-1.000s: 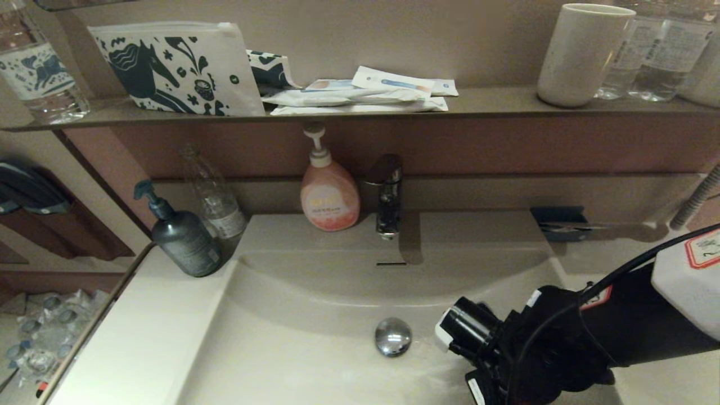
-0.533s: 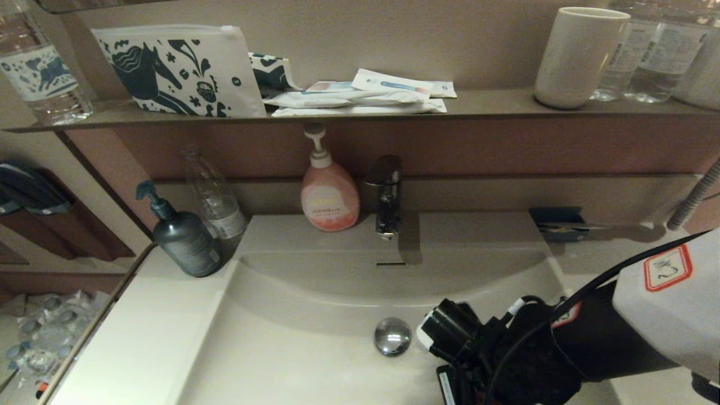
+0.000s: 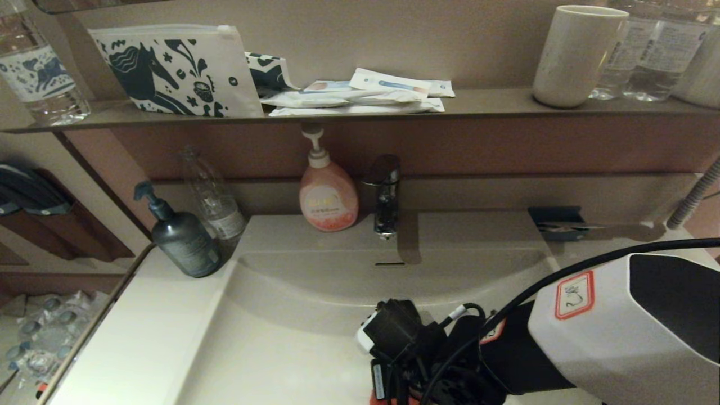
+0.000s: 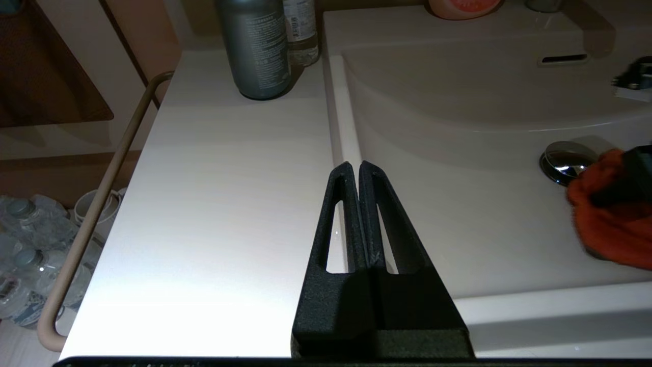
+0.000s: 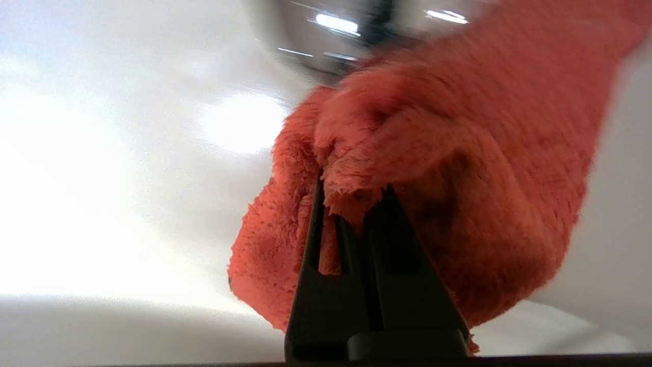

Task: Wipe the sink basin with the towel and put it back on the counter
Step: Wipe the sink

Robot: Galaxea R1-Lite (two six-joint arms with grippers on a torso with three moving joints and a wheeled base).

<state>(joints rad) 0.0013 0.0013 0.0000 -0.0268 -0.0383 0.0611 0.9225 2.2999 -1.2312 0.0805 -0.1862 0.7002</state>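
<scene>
Right gripper (image 5: 351, 204) clamped on the towel (image 5: 448, 178) inside the sink basin (image 3: 292, 315).
The orange-red cloth lies on the basin floor just beside the chrome drain plug (image 4: 565, 160). Left gripper (image 4: 359, 176), fingers pressed together and empty, hovers over the counter (image 4: 214, 204) at the basin's left edge.

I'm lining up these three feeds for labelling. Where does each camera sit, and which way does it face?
Head: high on the robot, facing forward and down at the sink basin; the right arm shows.
Left wrist: behind the shut left gripper, over the counter, facing the basin.
Right wrist: behind the right gripper, shut on the towel, close above the basin floor.
Shared: both wrist views show the towel and chrome drain plug.
</scene>
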